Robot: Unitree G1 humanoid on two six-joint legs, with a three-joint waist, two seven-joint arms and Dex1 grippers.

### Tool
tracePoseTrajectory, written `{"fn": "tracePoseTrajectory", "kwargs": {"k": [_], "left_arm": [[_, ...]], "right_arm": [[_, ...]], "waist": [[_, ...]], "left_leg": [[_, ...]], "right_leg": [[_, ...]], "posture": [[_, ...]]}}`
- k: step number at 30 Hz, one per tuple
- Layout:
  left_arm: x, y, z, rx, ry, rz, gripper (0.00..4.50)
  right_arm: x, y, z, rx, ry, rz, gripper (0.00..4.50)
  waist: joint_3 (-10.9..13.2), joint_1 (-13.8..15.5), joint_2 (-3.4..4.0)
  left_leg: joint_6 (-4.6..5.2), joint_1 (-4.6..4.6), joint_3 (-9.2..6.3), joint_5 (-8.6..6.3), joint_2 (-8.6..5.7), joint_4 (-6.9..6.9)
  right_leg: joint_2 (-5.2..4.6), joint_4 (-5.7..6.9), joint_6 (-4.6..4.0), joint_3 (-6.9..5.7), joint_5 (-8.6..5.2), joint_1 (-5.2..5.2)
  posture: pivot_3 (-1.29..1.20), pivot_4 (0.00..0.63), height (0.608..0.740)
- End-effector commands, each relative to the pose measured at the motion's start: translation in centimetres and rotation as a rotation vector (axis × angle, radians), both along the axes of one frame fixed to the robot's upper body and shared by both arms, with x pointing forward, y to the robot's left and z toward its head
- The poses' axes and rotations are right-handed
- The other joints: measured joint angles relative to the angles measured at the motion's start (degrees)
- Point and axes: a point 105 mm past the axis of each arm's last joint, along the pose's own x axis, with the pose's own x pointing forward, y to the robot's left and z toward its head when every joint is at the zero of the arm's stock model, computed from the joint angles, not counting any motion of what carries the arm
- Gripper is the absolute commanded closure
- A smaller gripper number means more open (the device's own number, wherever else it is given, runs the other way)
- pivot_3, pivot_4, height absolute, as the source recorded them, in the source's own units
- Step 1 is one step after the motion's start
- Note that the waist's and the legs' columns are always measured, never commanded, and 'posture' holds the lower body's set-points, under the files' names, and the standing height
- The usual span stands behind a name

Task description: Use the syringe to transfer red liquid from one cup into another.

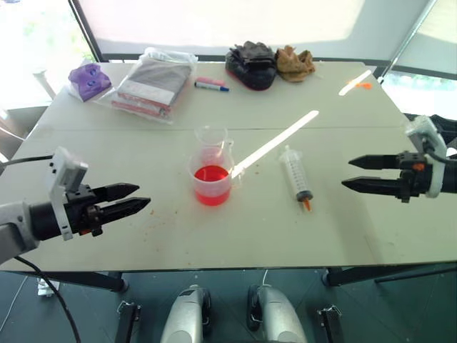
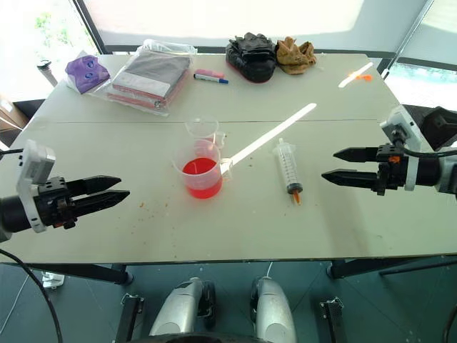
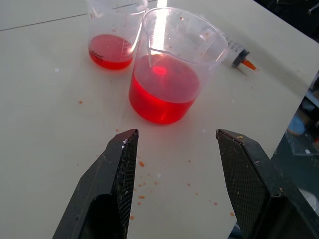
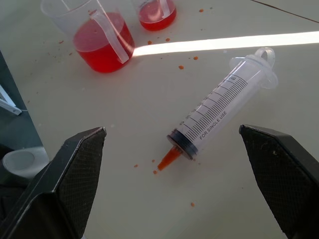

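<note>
The clear syringe (image 1: 296,176) lies flat on the table right of centre, its orange tip (image 4: 168,159) towards the near edge. The wider beaker (image 1: 212,176) holds red liquid (image 3: 164,89) at the table's middle. Just behind it stands the narrower cup (image 1: 211,138) with a little red liquid (image 3: 110,50) at its bottom. My left gripper (image 1: 127,200) hovers open at the near left, pointing at the beaker. At the right, my right gripper (image 1: 357,174) hovers open, and the syringe lies ahead of its fingers (image 4: 79,164) in the right wrist view. Neither gripper holds anything.
Along the far edge lie a purple pouch (image 1: 89,79), a clear bag of folded cloth (image 1: 150,84), a red-and-blue marker (image 1: 211,84), a black glove (image 1: 251,63) and a brown one (image 1: 295,62). Small orange specks (image 3: 141,164) dot the table near the beaker.
</note>
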Motion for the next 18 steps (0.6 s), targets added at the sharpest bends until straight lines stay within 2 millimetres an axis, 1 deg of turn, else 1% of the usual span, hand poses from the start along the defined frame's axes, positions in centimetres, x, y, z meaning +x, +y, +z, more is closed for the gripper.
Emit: {"fn": "tracePoseTrajectory", "kwargs": {"k": [1,5,8,15,18], "left_arm": [[0.0,-0.1,0.9,0.009,-0.035,-0.017,1.92],[0.4,0.0,1.4,0.001,-0.06,0.0,1.92],[0.6,0.0,1.5,0.002,-0.067,0.001,1.92],[0.7,-0.1,1.5,0.0,-0.071,-0.003,1.92],[0.7,-0.1,1.4,-0.002,-0.07,-0.003,1.92]], "right_arm": [[0.2,0.3,1.0,-0.013,-0.055,0.012,0.02],[0.6,0.2,0.9,-0.022,-0.052,-0.022,0.02],[0.9,0.2,0.6,-0.041,-0.014,-0.052,0.02],[1.4,0.5,1.1,-0.018,-0.012,-0.084,0.02],[1.6,0.6,1.1,-0.044,-0.029,-0.091,0.02]], "waist": [[0.0,0.0,0.0],[0.0,0.1,0.0],[0.0,0.1,0.0],[0.0,0.1,0.0],[0.0,0.1,0.0]], "left_leg": [[0.0,0.0,0.0,0.0,0.0,-0.01],[0.0,-0.02,0.02,0.0,-0.01,-0.02],[0.0,-0.02,0.03,0.0,-0.03,-0.02],[0.0,-0.04,0.04,0.0,-0.03,-0.04],[0.0,-0.04,0.04,0.0,-0.04,-0.04]], "right_leg": [[0.0,0.0,0.0,0.0,0.0,0.0],[-0.04,-0.01,-0.05,0.0,0.03,-0.01],[-0.06,-0.01,-0.11,0.0,0.07,-0.02],[-0.07,0.0,-0.18,0.0,0.11,-0.05],[-0.06,-0.01,-0.18,-0.01,0.11,-0.05]], "posture": [[0.0,0.15,0.74],[0.0,0.15,0.74],[0.0,0.15,0.74],[0.0,0.15,0.74],[0.0,0.15,0.74]]}}
